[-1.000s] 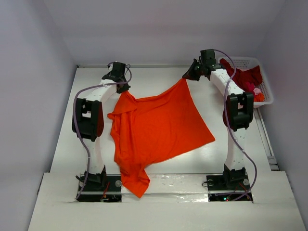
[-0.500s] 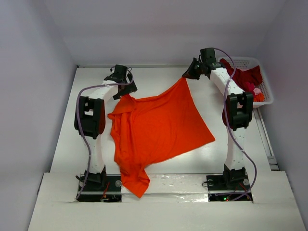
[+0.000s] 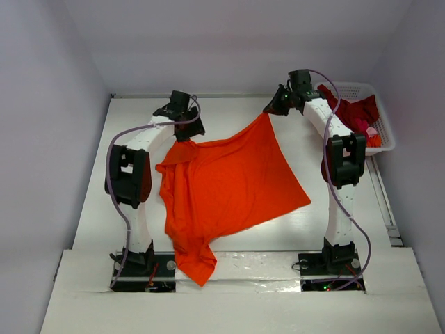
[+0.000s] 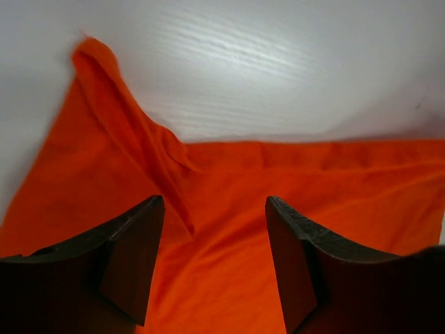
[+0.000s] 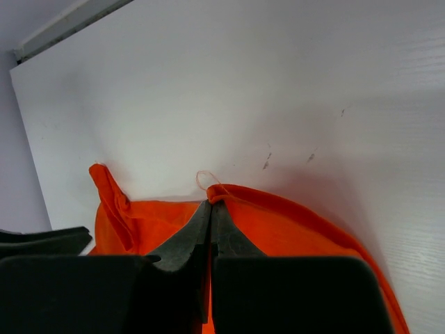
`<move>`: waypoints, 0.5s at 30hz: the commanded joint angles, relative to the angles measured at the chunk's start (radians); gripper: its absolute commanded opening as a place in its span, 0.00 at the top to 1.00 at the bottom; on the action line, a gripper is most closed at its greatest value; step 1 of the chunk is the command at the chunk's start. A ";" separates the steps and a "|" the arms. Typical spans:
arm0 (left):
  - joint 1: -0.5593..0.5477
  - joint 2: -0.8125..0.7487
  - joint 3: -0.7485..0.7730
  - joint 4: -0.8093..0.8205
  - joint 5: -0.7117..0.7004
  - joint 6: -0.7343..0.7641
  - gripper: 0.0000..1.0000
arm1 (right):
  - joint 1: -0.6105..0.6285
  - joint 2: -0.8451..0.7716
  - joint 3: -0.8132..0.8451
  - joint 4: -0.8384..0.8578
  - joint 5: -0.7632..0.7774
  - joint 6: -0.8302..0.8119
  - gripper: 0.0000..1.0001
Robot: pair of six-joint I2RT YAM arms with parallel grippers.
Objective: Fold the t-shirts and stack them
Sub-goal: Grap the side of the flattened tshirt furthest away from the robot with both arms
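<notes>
A white table (image 3: 278,233) with faint wood grain sits boxed in by plain pale lavender-grey walls (image 3: 229,42), evenly lit, with a raised white ledge (image 3: 243,309) along its near edge.

From up top I see the R pincer (image 3: 267,111) shut on one corner of the orange shirt (image 3: 229,184). The rest of the cloth spreads over the table (image 3: 229,111), nearer the bases and L of that pincer, w/ one end draped past the near edge. L pincer (image 3: 185,134) sits right at the shirt's other far corner; can't tell its jaws. Basket (image 3: 386,139) w/ red shirts (image 3: 354,111) is near, to the R of the R pincer.
</notes>
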 commanded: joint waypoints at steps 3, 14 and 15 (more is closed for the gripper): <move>-0.075 -0.017 0.016 -0.082 0.112 -0.012 0.49 | 0.006 -0.034 0.005 0.015 -0.013 -0.021 1.00; -0.075 -0.092 -0.067 -0.153 -0.044 0.006 0.50 | 0.006 -0.041 0.007 0.018 -0.018 -0.018 1.00; -0.075 -0.090 -0.079 -0.159 -0.076 0.006 0.50 | 0.006 -0.044 0.007 0.020 -0.019 -0.018 1.00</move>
